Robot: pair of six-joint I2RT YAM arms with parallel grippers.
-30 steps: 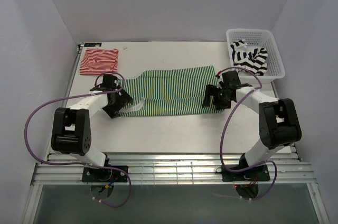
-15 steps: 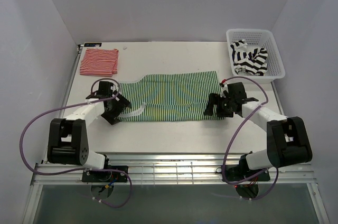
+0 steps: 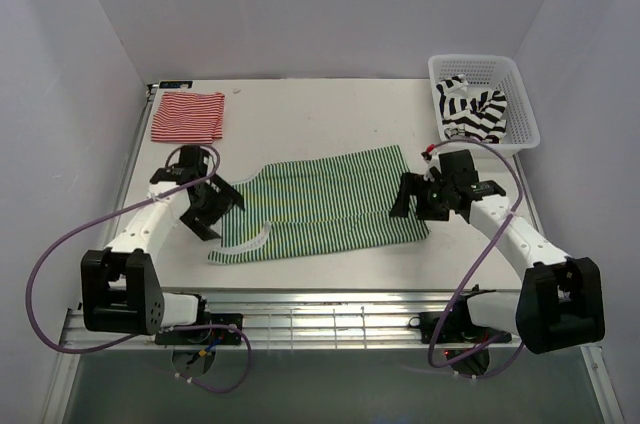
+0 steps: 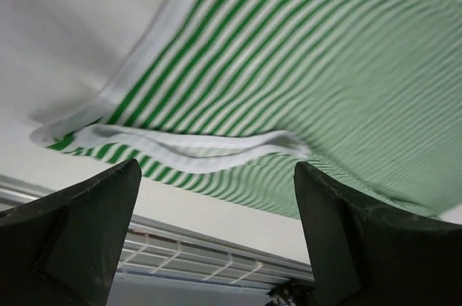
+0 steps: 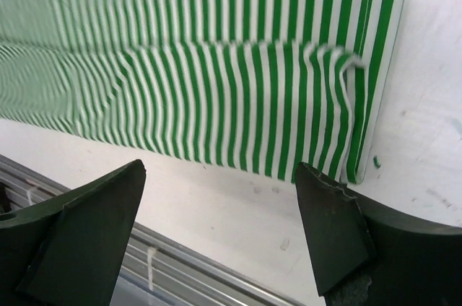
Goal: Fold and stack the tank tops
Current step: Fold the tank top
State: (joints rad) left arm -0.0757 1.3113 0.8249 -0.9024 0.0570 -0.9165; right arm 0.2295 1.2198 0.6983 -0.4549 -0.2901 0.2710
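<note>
The green-and-white tank top (image 3: pixel 325 206) lies flat and slightly skewed in the middle of the table, a white-edged strap (image 3: pixel 245 244) curling at its near left corner. My left gripper (image 3: pixel 213 214) hovers open and empty at its left end; in the left wrist view the top (image 4: pixel 325 68) and its strap (image 4: pixel 188 149) lie beyond the open gripper (image 4: pixel 216 248). My right gripper (image 3: pixel 418 204) is open and empty over the top's right end (image 5: pixel 216 68). The red-and-white top (image 3: pixel 187 116) lies folded at the far left. The black-and-white top (image 3: pixel 472 109) is bunched in the basket.
The white lattice basket (image 3: pixel 483 64) stands at the far right corner. A metal rail frame (image 3: pixel 320 309) runs along the table's near edge, close below the green top. White walls enclose the table on three sides.
Both grippers have moved toward the near edge. The green-and-white top has shifted nearer with them and now lies wider and skewed, its strap curled at the near left.
</note>
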